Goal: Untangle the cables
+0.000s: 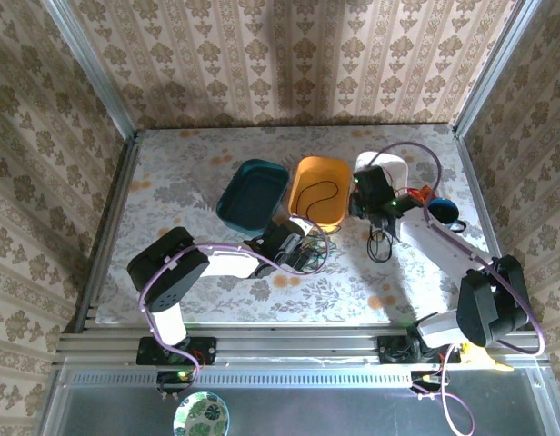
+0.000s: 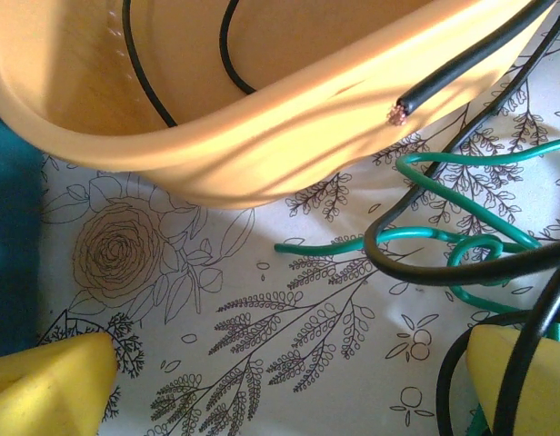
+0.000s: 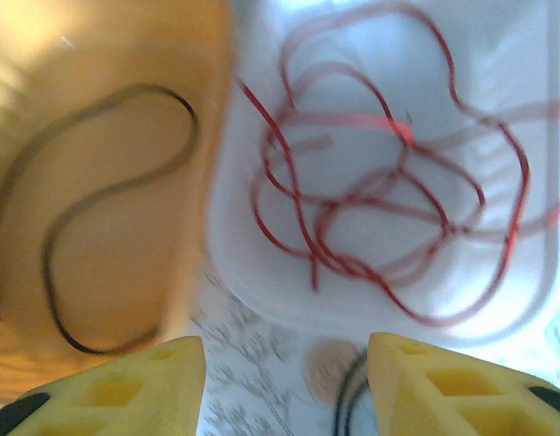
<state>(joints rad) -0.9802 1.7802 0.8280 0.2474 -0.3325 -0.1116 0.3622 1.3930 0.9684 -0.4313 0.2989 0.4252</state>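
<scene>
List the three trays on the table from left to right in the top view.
teal tray → orange tray → white tray

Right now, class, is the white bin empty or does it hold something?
Not empty. The right wrist view shows red cable lying in loose, overlapping loops inside the white bin.

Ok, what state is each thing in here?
left gripper: open.
right gripper: half open, empty.
orange bin: holds a black cable.
white bin: holds the red cables, looped over each other.
teal bin: looks empty.
green cable: outside the bins, entangled with a loose black cable.
</scene>
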